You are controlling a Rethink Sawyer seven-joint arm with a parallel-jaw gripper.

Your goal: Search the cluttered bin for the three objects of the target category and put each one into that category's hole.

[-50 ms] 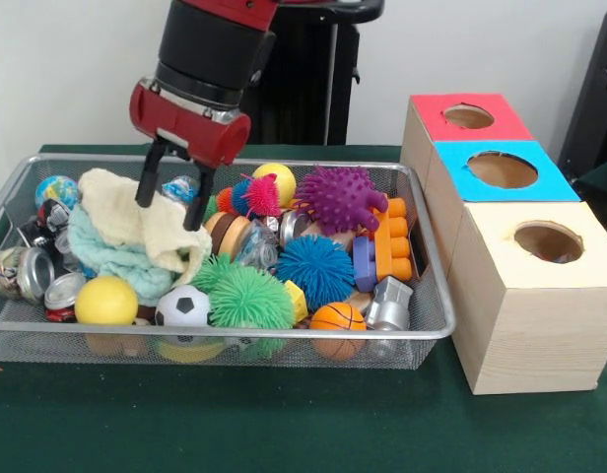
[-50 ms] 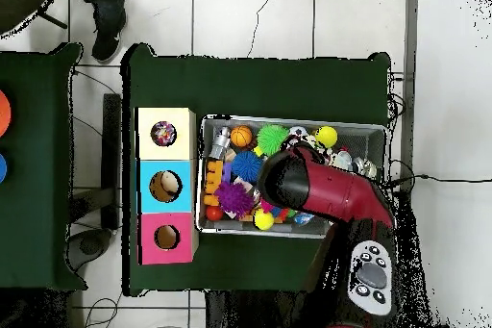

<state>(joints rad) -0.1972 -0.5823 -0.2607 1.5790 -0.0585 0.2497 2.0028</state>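
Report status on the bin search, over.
Gripper open, fingers hovering above the pale yellow cloth. Nothing held. Cloths cover the bin's left side.

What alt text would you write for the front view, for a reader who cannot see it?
The robot's open hand hangs over pale cloths at the left of a wire bin crowded with balls, spiky toys and cans. Beside the bin stand three boxes with holes on top: red, blue and cream.

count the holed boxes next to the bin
3, in a row beside the bin: red box farthest back, blue box in the middle, cream box nearest the camera.
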